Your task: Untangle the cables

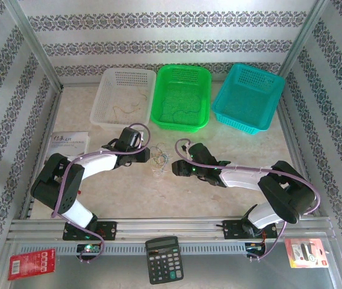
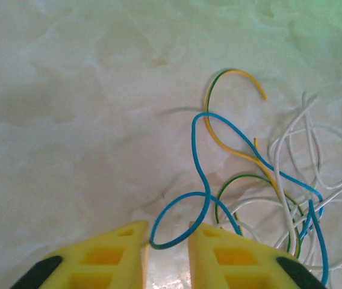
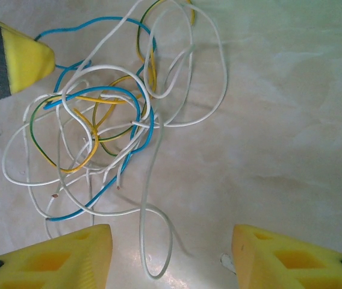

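While the jaws of the left gripper [image 2: 168,230] stand narrow around a loop of the blue cable [image 2: 196,150], not yet pinching it, the right gripper [image 3: 171,233] gapes wide over a white strand [image 3: 149,180]. Best to pinch firmly, then draw slowly from the cables [image 3: 99,120] heaped on the bench [image 3: 279,120].

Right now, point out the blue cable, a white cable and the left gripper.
blue cable [image 2: 193,144], left wrist view, upright stretch above its loop.
white cable [image 3: 226,75], right wrist view, right bend of the big loop.
left gripper [image 2: 167,238], left wrist view, midway across its gap.
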Controlling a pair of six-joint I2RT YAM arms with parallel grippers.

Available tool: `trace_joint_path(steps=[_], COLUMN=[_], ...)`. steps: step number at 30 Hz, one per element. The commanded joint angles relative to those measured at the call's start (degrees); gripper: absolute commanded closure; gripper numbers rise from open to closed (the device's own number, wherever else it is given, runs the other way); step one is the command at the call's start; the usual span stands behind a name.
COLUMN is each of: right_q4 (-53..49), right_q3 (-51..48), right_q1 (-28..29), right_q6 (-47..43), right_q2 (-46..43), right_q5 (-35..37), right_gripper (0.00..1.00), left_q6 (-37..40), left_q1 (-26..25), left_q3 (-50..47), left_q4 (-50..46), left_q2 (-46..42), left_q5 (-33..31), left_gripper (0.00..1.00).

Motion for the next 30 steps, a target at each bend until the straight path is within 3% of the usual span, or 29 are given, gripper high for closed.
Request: trace_joint_path(steps=[1, 8, 20, 30], right_q4=[1.6, 2.3, 2.7, 2.9], right_q3=[0.1, -0.4, -0.4, -0.5], right_q1=[-0.4, -0.5, -0.6, -0.6], right_q6=[0.2, 0.4, 0.5, 0.8], right_q2=[1.1, 1.4, 1.8, 1.5], right_q5=[0.0, 0.2, 0.3, 0.1], right_gripper=[0.45, 0.46, 0.47, 0.47], left_q6=[1.9, 2.7, 2.2, -3.8], left_q1=[-0.8, -0.8, -0.8, -0.8], left_q3=[2.0, 3.2, 6.4, 3.4], left_q4=[-1.5, -5.2, -10.5, 1.3], left_q2=[0.4, -2.8, -13.0, -21.1], left_q5=[-1.2, -1.6, 2.9, 12.8], left_gripper=[0.83, 1.00, 1.00, 1.00])
